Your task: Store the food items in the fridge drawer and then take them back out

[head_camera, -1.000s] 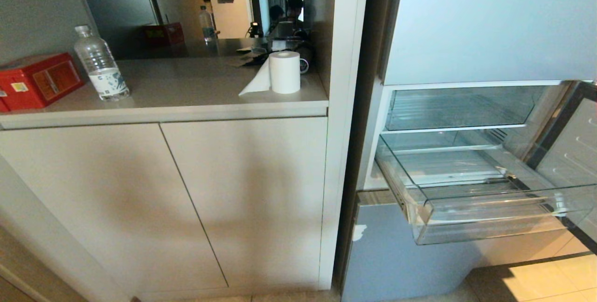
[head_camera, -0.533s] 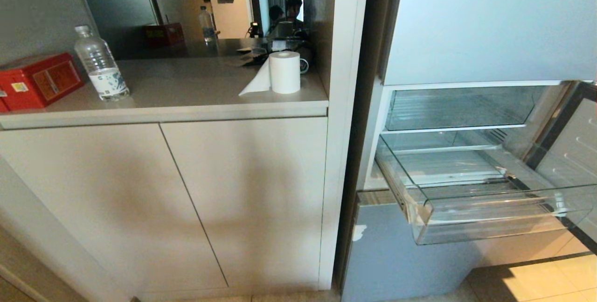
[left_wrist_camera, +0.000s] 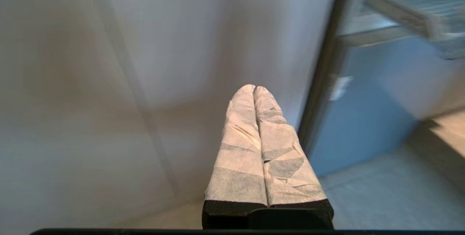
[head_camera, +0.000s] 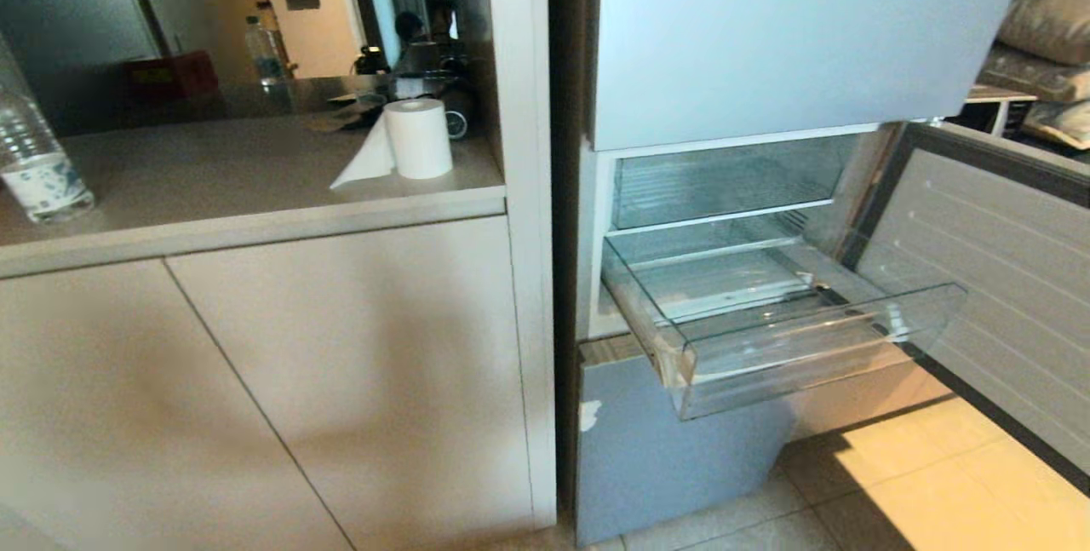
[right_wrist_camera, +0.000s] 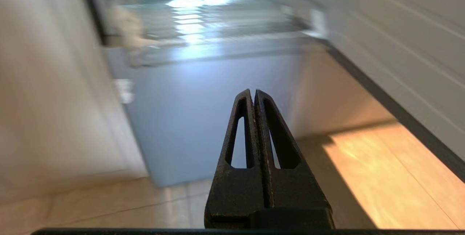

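The right gripper (right_wrist_camera: 254, 91) hangs low with its black fingers pressed together on nothing, aimed at the blue lower fridge panel (right_wrist_camera: 203, 100); only its own wrist view shows it. The left gripper (left_wrist_camera: 254, 86), its taped fingers also closed and empty, faces the cabinet door (left_wrist_camera: 145, 46). From the head view neither arm appears, but the fridge drawer (head_camera: 800, 347) stands pulled out, clear and bare, no fruit visible anywhere.

The clear plastic fridge drawer (head_camera: 766, 338) stands pulled out from the open fridge, level, its tall curved front lip forward, with nothing visible inside.
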Controlling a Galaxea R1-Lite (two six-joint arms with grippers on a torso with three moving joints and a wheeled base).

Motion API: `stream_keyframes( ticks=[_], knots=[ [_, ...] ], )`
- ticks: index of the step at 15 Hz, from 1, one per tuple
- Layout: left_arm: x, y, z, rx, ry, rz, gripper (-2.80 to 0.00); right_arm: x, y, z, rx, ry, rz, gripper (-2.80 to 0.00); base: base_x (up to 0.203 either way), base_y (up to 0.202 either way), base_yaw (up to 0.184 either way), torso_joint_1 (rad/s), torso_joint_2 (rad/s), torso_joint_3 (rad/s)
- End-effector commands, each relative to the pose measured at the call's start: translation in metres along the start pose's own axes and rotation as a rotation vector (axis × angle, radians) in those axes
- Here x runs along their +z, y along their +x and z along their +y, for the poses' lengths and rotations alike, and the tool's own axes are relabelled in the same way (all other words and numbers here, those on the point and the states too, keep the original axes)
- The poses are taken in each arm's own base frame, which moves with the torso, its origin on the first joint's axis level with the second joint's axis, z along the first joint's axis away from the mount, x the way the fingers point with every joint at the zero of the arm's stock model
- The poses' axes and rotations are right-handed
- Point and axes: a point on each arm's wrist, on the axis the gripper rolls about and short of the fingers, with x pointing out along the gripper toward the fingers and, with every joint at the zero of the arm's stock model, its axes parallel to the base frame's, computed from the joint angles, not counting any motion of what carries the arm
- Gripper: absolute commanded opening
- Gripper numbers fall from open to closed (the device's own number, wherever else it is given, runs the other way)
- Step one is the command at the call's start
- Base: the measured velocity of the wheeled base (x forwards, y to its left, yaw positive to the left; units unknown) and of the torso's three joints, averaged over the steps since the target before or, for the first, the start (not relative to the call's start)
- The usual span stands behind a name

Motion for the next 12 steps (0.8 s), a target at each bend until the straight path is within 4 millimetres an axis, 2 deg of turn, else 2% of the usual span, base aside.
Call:
stream_keyframes(
  ticks=[1,12],
  knots=[
    [0.0001,0.0001,0.0,0.0,0.0,0.001,-2.8,-0.0004,0.0003,0.0,-0.002,0.007,0.005,-2.8,-0.001,0.01,-0.176,0.002,0.0,0.002],
    [0.0001,0.0001,0.0,0.0,0.0,0.001,-2.8,0.0005,0.0002,-0.0002,-0.009,0.048,-0.002,-2.8,0.001,0.01,-0.177,0.002,0.0,0.003]
  ],
)
